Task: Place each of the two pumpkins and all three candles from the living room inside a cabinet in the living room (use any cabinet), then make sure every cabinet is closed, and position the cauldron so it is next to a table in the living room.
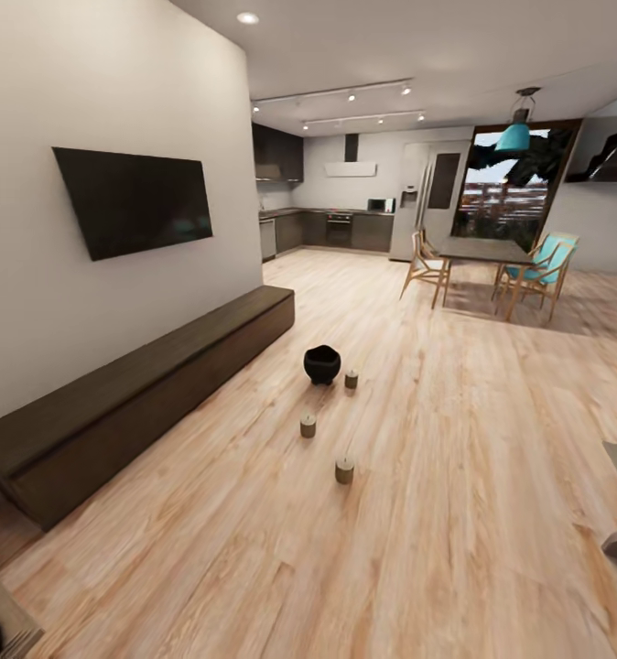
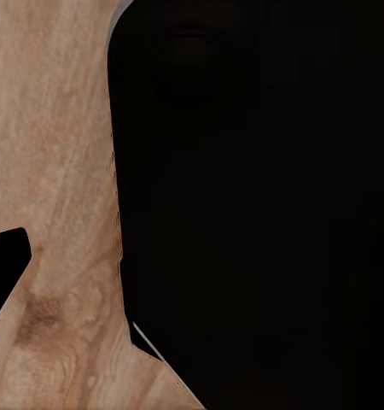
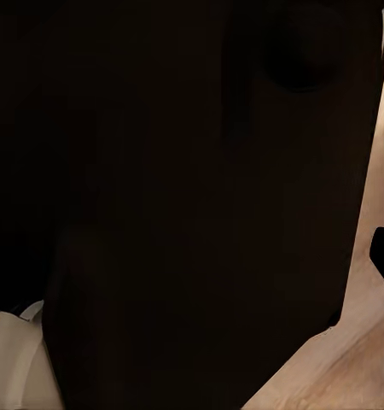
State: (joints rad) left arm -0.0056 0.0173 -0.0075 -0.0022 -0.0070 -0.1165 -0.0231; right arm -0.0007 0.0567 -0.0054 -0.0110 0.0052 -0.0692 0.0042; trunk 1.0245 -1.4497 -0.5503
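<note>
Pincers: can't tell if either is apart or together; both wrist views are mostly dark bulk over wood floor. I'd judge I'm on approach. Round black cauldron [image 1: 322, 363] sits centre frame on the plank floor, three short olive candles [image 1: 308, 426] below it, long low dark brown cabinet [image 1: 144, 384] at left, shut. Roll in slow, stop w/ candles in reach.

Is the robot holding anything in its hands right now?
It cannot be told: both wrist views are mostly dark. The cauldron and three candles sit on the floor, untouched, beside the cabinet.
</note>
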